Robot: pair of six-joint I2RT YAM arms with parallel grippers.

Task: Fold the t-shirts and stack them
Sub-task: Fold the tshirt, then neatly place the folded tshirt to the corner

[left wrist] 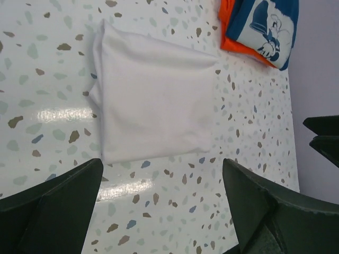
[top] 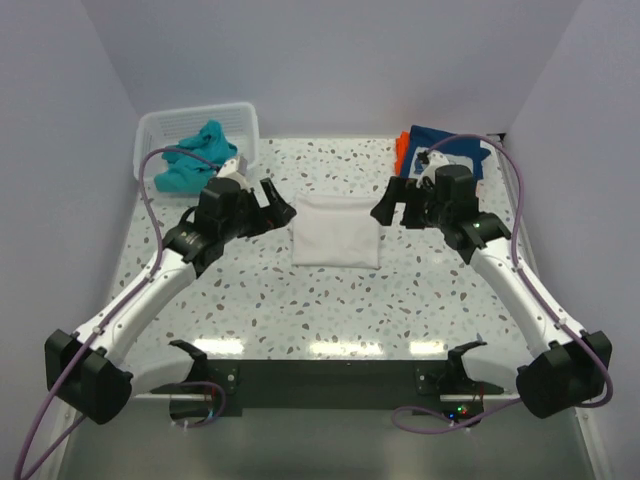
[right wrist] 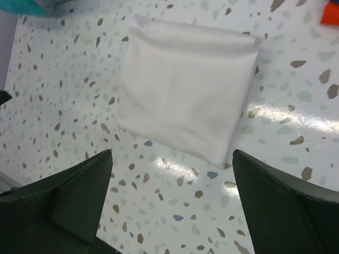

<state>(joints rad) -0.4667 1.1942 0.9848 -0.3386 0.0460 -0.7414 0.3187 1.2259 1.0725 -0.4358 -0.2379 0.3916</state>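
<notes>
Left gripper (top: 278,212) stands with its two dark, wedge-shaped fingers spread wide and nothing between them. The right gripper (top: 388,208) is in the same condition, with its fingers wide apart and empty. Both grippers hover above the glossy, speckled terrazzo-pattern table (top: 330,300), and their fingertips point inward toward each other. The white t-shirt (top: 336,230) lies flat on the table between the two grippers, just beside the fingertips of each and touched by neither. It is folded into a compact, roughly square packet of soft matte cloth. Its corners are slightly rounded, and layered edges show along one side. Beyond the left gripper, at the far left corner, a white plastic mesh basket (top: 200,112) with a perforated wall holds the teal t-shirt (top: 190,160), which is bunched in a loose, wrinkled heap. Beyond the right gripper, at the far right corner, the navy t-shirt (left wrist: 265,26) with a white cartoon print lies folded flat on top of the orange t-shirt (left wrist: 233,45). The orange cloth shows as a narrow strip along the stack's edges. A purple cable (top: 150,200) loops along each arm.
</notes>
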